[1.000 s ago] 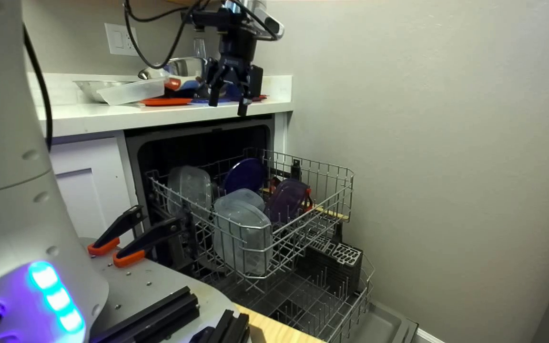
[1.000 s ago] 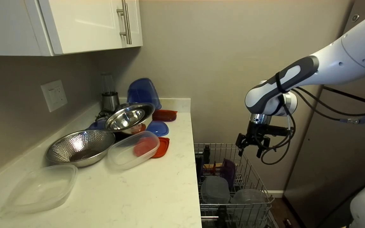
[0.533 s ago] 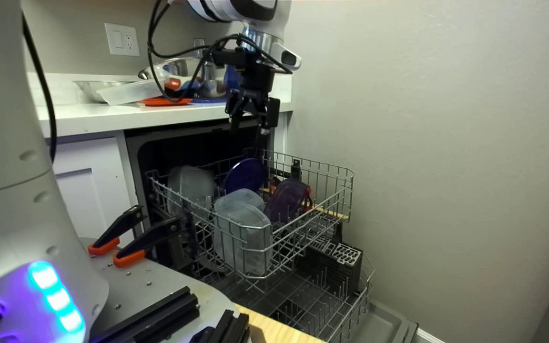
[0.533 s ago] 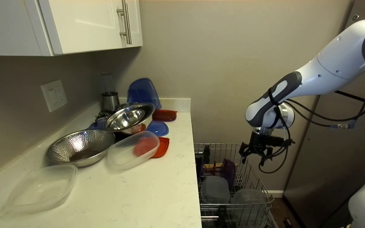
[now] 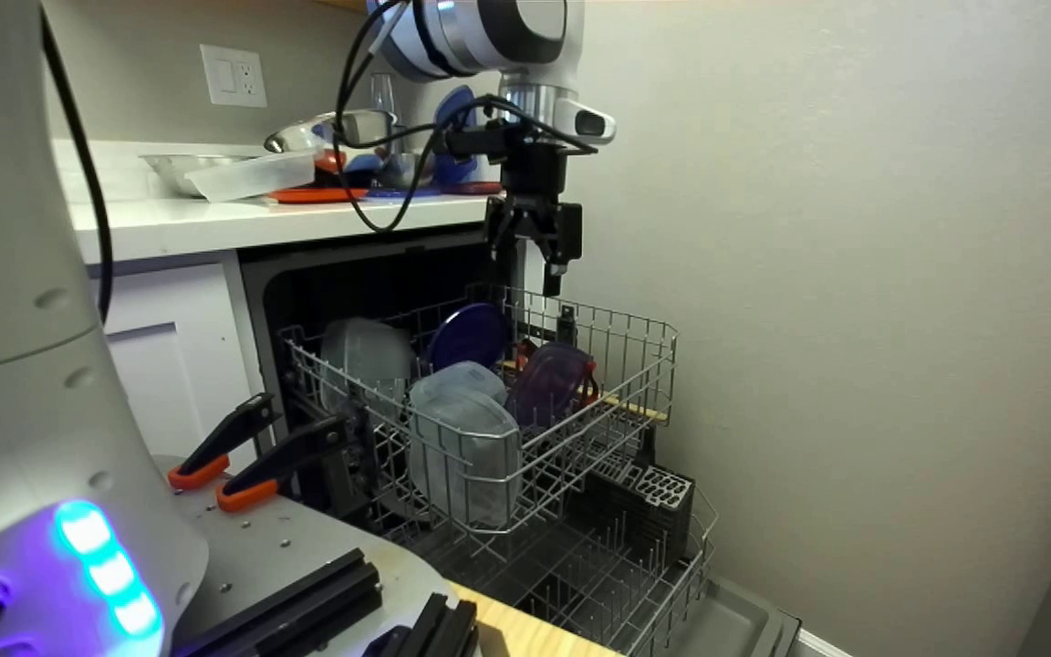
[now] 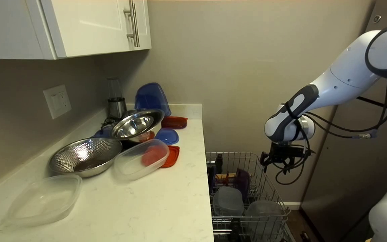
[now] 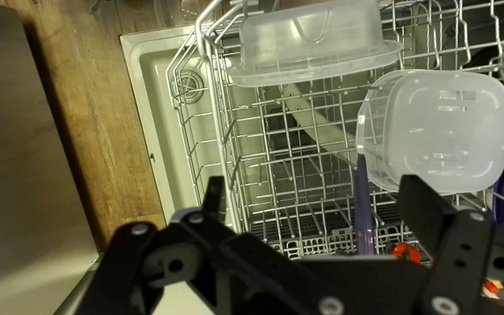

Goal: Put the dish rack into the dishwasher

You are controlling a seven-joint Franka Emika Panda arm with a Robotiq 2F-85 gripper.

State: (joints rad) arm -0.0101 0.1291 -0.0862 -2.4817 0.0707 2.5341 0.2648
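Observation:
The dish rack [image 5: 489,479] is a light grey wire basket, pulled out of the dishwasher [image 5: 370,283], whose dark cavity is open. The rack also shows in an exterior view [image 6: 254,217] and in the wrist view [image 7: 220,144]. It holds clear plastic containers [image 5: 462,438], a purple lid [image 5: 548,388] and a blue lid [image 5: 469,336]. My gripper [image 5: 525,272] hangs fingers down above the rack's far side, near the wall. In the wrist view the gripper [image 7: 313,181] is open, with wide-set fingers and nothing held; the rack's outer rail shows between them. It appears apart from the rack.
A lower rack [image 5: 598,584] with a cutlery basket [image 5: 639,511] is pulled out beneath, over the dropped door [image 5: 735,620]. The wall [image 5: 854,319] stands close beside the racks. The counter [image 6: 146,201] carries a colander [image 6: 86,156], bowls and lids. A steel appliance [image 6: 358,141] stands opposite.
My gripper has come down and moved right in both exterior views, nearer the rack's far side. It stays open. The rack and its contents have not moved.

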